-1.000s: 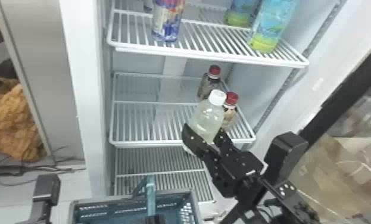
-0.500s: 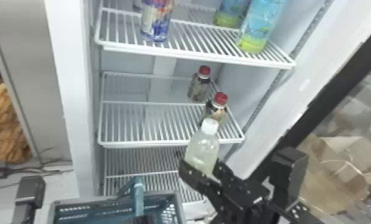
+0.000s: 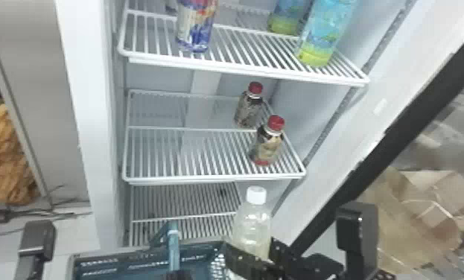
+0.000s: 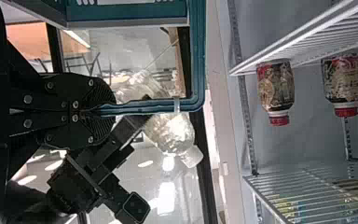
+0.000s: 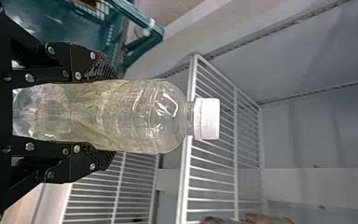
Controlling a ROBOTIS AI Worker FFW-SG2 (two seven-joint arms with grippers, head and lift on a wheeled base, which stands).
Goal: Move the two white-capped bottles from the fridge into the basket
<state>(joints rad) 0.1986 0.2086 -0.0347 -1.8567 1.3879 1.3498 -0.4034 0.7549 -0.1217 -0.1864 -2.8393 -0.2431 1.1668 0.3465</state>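
In the head view my right gripper [image 3: 255, 254] is shut on a white-capped bottle [image 3: 252, 227], upright in front of the lower shelves, beside the right end of the blue-green basket [image 3: 123, 257]. In the right wrist view the right gripper [image 5: 107, 114] has a finger on each side of the bottle [image 5: 135, 116]. My left gripper [image 3: 178, 275] is at the basket's handle [image 3: 174, 249]. In the left wrist view the left gripper [image 4: 113, 109] is shut on that handle [image 4: 154, 106], and the bottle [image 4: 175, 135] appears beyond it.
Two red-capped bottles [image 3: 266, 143] stand on the fridge's middle shelf [image 3: 205, 175]. A can [image 3: 196, 26] and blue-green bottles [image 3: 322, 33] are on the shelf above. The open door's black edge [image 3: 402, 137] slants along the right, with brown paper [image 3: 420, 208] beyond it.
My right gripper has brought the bottle down and out, from in front of the red-capped bottles to beside the basket. The head view has shifted slightly. The left gripper still holds the handle.
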